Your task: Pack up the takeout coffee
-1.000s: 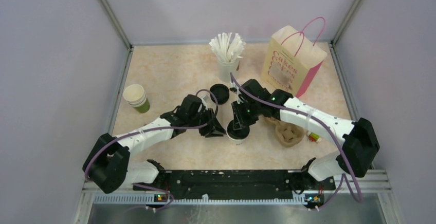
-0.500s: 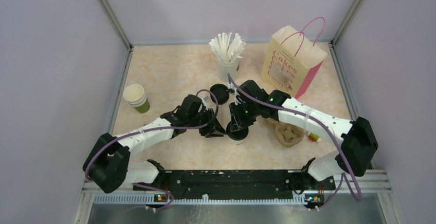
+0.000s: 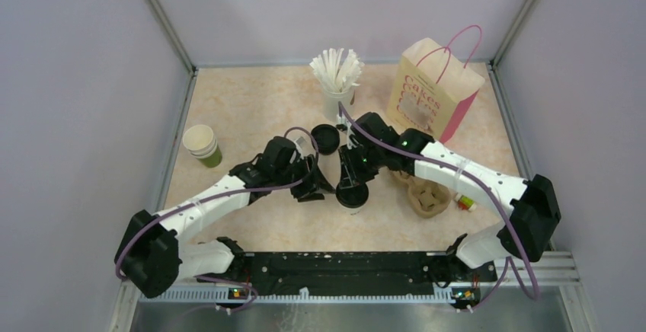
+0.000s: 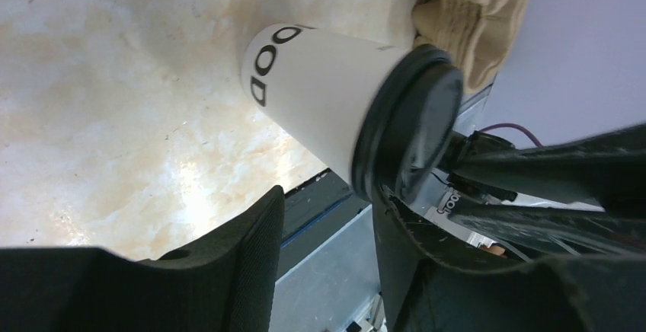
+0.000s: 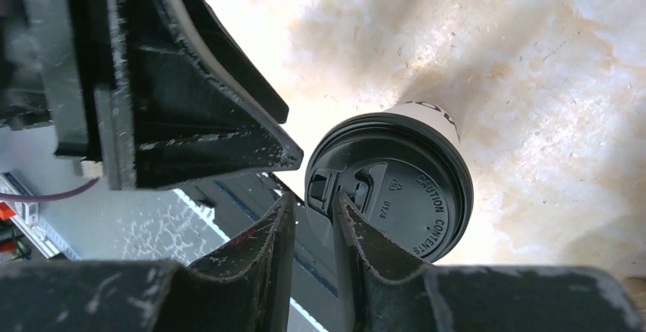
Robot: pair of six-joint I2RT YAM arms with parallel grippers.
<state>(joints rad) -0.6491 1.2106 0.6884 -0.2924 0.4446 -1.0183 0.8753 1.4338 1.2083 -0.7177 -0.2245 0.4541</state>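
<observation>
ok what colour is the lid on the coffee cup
Black: the lid sits on a white cup. Clearest in the right wrist view.

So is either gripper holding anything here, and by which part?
The right gripper holds nothing, its fingertips just above the takeout coffee's black lid; the left gripper is open, holding nothing.

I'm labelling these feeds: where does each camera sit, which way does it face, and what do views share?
Top: fixed above and behind the arms, looking down on the table; both arms, left hand and right hand show.
Left wrist: on the left arm, looking sideways past its own fingers at the coffee cup.
Right wrist: on the right arm, looking down past its fingers onto the cup's black lid.
Shared: all three see the cup; each wrist view catches the other hand.
</observation>
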